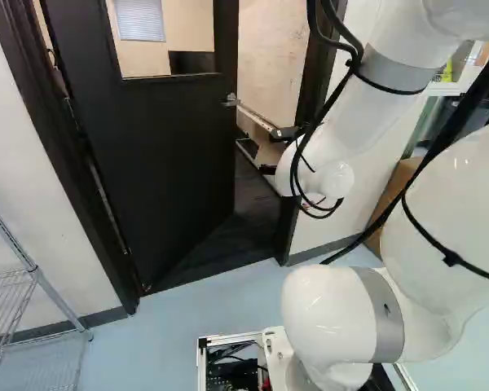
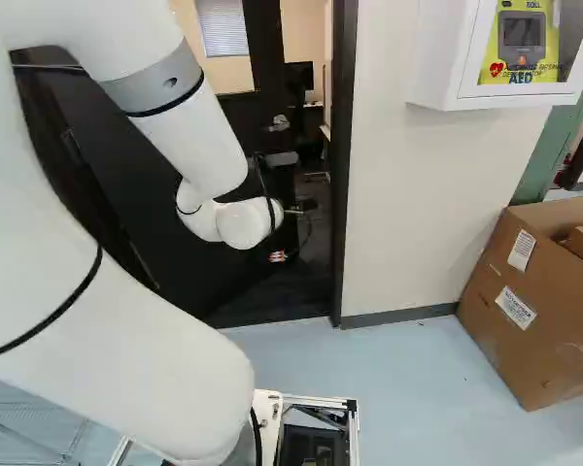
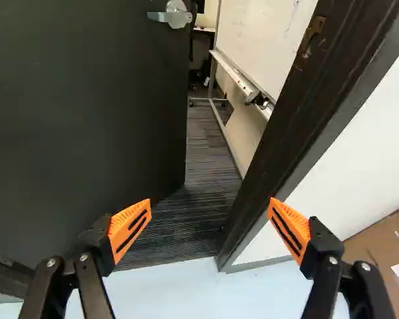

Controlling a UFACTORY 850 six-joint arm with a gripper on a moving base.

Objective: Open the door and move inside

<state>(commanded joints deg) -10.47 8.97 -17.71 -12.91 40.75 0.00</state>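
Door (image 3: 86, 106) is ajar, ahead of the gripper (image 3: 209, 203), swung in off the frame (image 3: 269, 156)! Fingers spread wide, nada gripped, handle (image 3: 177, 14) untouched. Unlatching's done; left to do, prob.: a wider push, then the base (image 2: 354, 437) rolls thru. Base is outside rn.

Left base view: behind the white jointed arm (image 1: 334, 318), left side, facing ahead, slightly down. Right base view: likewise, right side. Wrist view: nearest, facing the black windowed door (image 1: 159, 163). Door: shared by all three.
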